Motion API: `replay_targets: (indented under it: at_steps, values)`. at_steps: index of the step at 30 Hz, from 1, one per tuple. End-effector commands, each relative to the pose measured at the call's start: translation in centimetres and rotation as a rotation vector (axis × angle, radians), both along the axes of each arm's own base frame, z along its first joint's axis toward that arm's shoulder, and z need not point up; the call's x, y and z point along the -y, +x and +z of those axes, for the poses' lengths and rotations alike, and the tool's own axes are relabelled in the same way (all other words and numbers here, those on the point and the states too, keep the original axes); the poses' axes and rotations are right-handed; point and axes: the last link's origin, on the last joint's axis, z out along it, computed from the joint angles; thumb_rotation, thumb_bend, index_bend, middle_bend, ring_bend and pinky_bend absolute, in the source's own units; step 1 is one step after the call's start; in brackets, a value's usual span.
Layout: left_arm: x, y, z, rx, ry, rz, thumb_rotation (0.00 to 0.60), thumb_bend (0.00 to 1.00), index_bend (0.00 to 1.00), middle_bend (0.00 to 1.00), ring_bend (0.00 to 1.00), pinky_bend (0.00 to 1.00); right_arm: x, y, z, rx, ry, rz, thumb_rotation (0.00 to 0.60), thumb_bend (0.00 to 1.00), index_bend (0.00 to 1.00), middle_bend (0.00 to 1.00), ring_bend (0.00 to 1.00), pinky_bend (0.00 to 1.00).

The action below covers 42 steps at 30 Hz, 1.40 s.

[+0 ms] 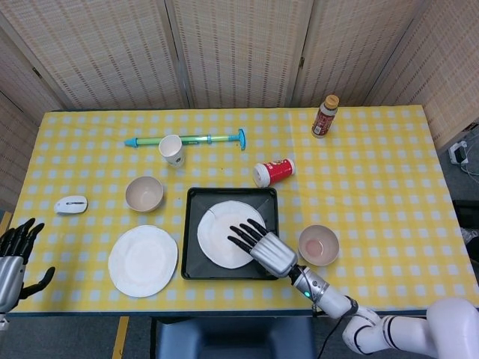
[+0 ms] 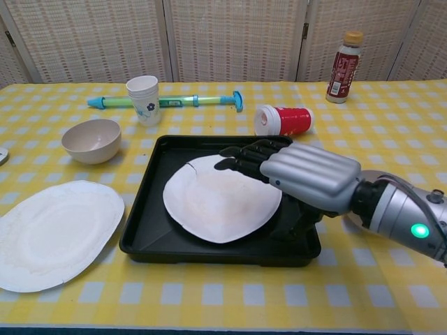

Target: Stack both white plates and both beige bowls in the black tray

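The black tray (image 1: 192, 254) (image 2: 143, 227) sits at the table's front middle. One white plate (image 1: 221, 233) (image 2: 213, 206) lies in it, almost flat. My right hand (image 1: 262, 245) (image 2: 304, 174) hovers over that plate's right side, fingers stretched out and holding nothing. The second white plate (image 1: 143, 260) (image 2: 52, 230) lies on the table left of the tray. One beige bowl (image 1: 144, 193) (image 2: 91, 139) stands behind that plate. The other beige bowl (image 1: 318, 244) stands right of the tray. My left hand (image 1: 15, 253) hangs empty off the table's left front corner, fingers apart.
Behind the tray a red can (image 1: 274, 172) (image 2: 283, 119) lies on its side. A paper cup (image 1: 171, 149) (image 2: 143, 99) and a teal pump stick (image 1: 202, 139) (image 2: 188, 101) are further back. A brown bottle (image 1: 325, 116) (image 2: 345, 66) stands back right. A white mouse (image 1: 71, 203) lies far left.
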Motion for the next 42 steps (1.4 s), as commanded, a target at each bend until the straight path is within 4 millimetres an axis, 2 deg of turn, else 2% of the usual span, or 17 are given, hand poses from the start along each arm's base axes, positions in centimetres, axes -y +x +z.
replay_targets:
  at_steps: [1, 3, 5, 9, 13, 18, 19, 21, 25, 29, 34, 37, 40, 42]
  values:
    - [0.1, 0.0, 0.0, -0.001, -0.005, 0.000, 0.600, 0.37, 0.00, 0.00, 0.00, 0.00, -1.0, -1.0, 3.4, 0.019, -0.016, -0.038, 0.600, 0.23, 0.00, 0.00, 0.00, 0.00]
    - [0.2, 0.1, -0.2, -0.003, -0.014, 0.002, 0.600, 0.37, 0.00, 0.00, 0.00, 0.00, -1.6, -2.3, 5.7, 0.000, -0.087, -0.013, 0.600, 0.23, 0.00, 0.00, 0.00, 0.00]
    - [0.3, 0.2, -0.5, -0.010, -0.034, 0.000, 0.600, 0.37, 0.00, 0.00, 0.00, 0.00, -2.5, -4.3, 8.7, -0.035, -0.193, -0.006, 0.600, 0.23, 0.00, 0.00, 0.00, 0.00]
    - [0.8, 0.7, -0.8, -0.018, -0.050, -0.012, 0.600, 0.37, 0.00, 0.00, 0.00, 0.00, -5.9, -8.7, 14.5, 0.014, -0.324, -0.186, 0.600, 0.22, 0.00, 0.00, 0.00, 0.00]
    - [1.3, 1.0, -1.5, -0.045, -0.061, -0.026, 0.600, 0.37, 0.00, 0.00, 0.00, 0.00, -9.4, -11.7, 17.8, 0.046, -0.404, -0.292, 0.600, 0.23, 0.00, 0.00, 0.00, 0.00]
    - [1.9, 1.6, -2.4, -0.049, -0.093, -0.065, 0.600, 0.37, 0.00, 0.00, 0.00, 0.01, -11.6, -12.3, 18.9, 0.021, -0.397, -0.285, 0.600, 0.23, 0.00, 0.00, 0.00, 0.00]
    - [2.2, 1.8, -2.9, -0.049, -0.109, -0.087, 0.600, 0.37, 0.00, 0.00, 0.00, 0.03, -12.2, -12.1, 19.3, 0.034, -0.406, -0.268, 0.600, 0.23, 0.00, 0.00, 0.00, 0.00]
    - [3.5, 2.6, -3.7, -0.037, -0.097, -0.159, 0.600, 0.37, 0.05, 0.07, 0.03, 0.14, -13.2, -11.7, 20.2, 0.083, -0.403, -0.249, 0.600, 0.23, 0.00, 0.00, 0.00, 0.00]
    - [5.1, 2.8, -5.1, -0.092, 0.013, -0.223, 0.600, 0.36, 0.20, 0.39, 0.30, 0.45, -13.0, -12.0, 20.8, 0.079, -0.424, -0.263, 0.600, 0.23, 0.00, 0.00, 0.00, 0.00]
    - [5.8, 2.5, -6.8, -0.131, -0.037, -0.231, 0.600, 0.34, 0.25, 0.54, 0.43, 0.60, -12.8, -11.7, 20.3, 0.078, -0.397, -0.259, 0.600, 0.23, 0.00, 0.00, 0.00, 0.00]
    - [5.9, 1.9, -8.1, -0.198, -0.049, -0.287, 0.600, 0.30, 0.29, 0.88, 0.73, 0.83, -12.5, -11.7, 20.0, 0.071, -0.366, -0.269, 0.600, 0.23, 0.00, 0.00, 0.00, 0.00]
    - [6.2, 1.7, -8.9, -0.175, -0.071, -0.331, 0.600, 0.28, 0.34, 0.98, 0.84, 0.92, -12.2, -11.8, 19.9, 0.060, -0.359, -0.275, 0.600, 0.23, 0.00, 0.00, 0.00, 0.00]
    - [6.1, 0.8, -9.6, -0.211, -0.086, -0.334, 0.600, 0.27, 0.43, 1.00, 0.94, 0.99, -12.0, -11.8, 19.7, 0.052, -0.353, -0.285, 0.600, 0.23, 0.00, 0.00, 0.00, 0.00]
    - [5.9, 0.2, -10.1, -0.218, -0.111, -0.311, 0.600, 0.27, 0.48, 1.00, 0.98, 1.00, -11.8, -11.9, 19.6, 0.048, -0.354, -0.294, 0.600, 0.23, 0.00, 0.00, 0.00, 0.00]
